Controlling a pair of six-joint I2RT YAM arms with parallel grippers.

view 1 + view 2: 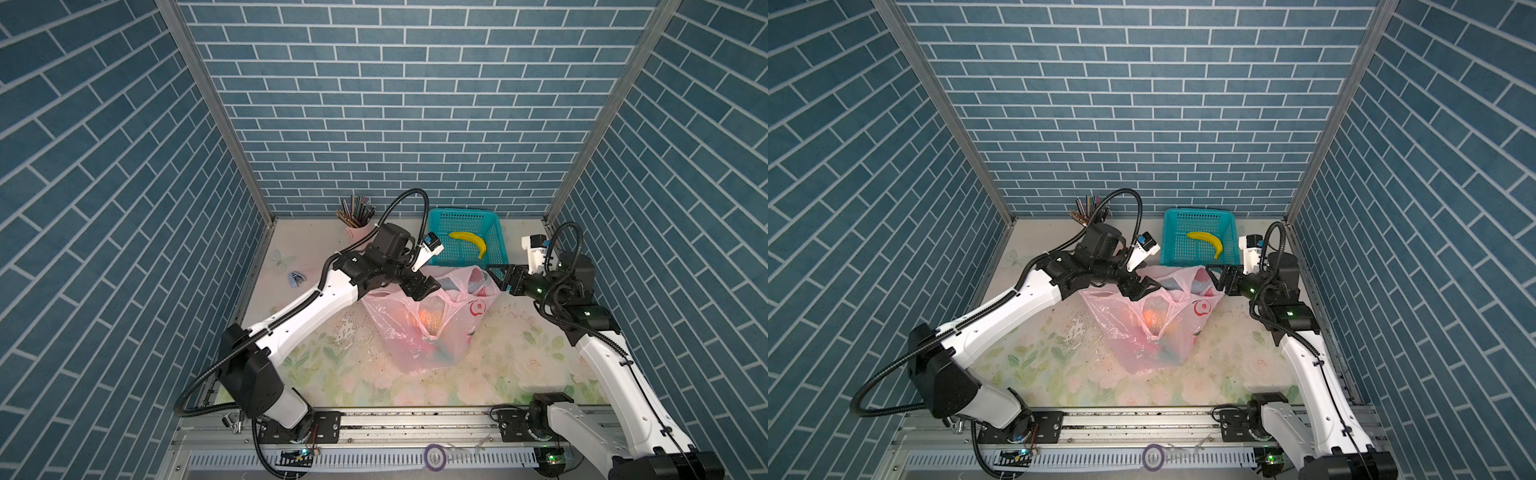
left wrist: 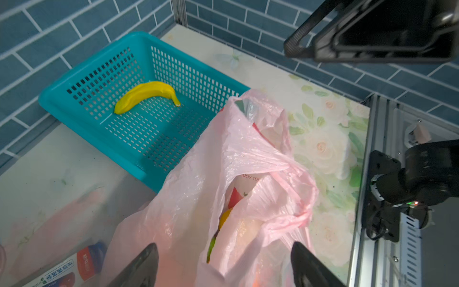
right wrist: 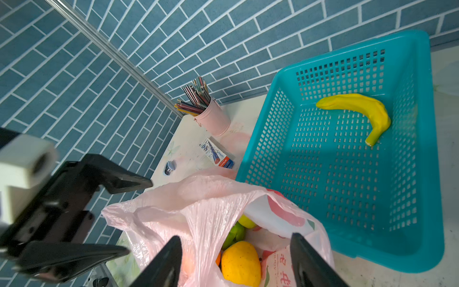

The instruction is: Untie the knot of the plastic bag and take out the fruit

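The pink plastic bag (image 1: 415, 328) (image 1: 1142, 332) stands mid-table with its mouth gaping. My left gripper (image 1: 424, 291) (image 2: 223, 244) hovers open over the mouth's left side, film below it but nothing pinched. My right gripper (image 1: 496, 277) (image 3: 235, 236) is open over the right side, also empty. Fruit lies inside: a yellow lemon (image 3: 241, 263) and green pieces (image 3: 236, 233), and an orange glow (image 1: 432, 313) shows through the film. No tied knot shows; the handle strips hang loose, one with a crumpled twist (image 2: 304, 212).
A teal mesh basket (image 1: 457, 212) (image 3: 352, 48) with a banana (image 1: 469, 241) (image 2: 146, 95) stands just behind the bag. A pink pencil cup (image 1: 357, 216), a toothpaste box (image 3: 218, 155) and a small blue object (image 1: 297, 278) sit at the back left.
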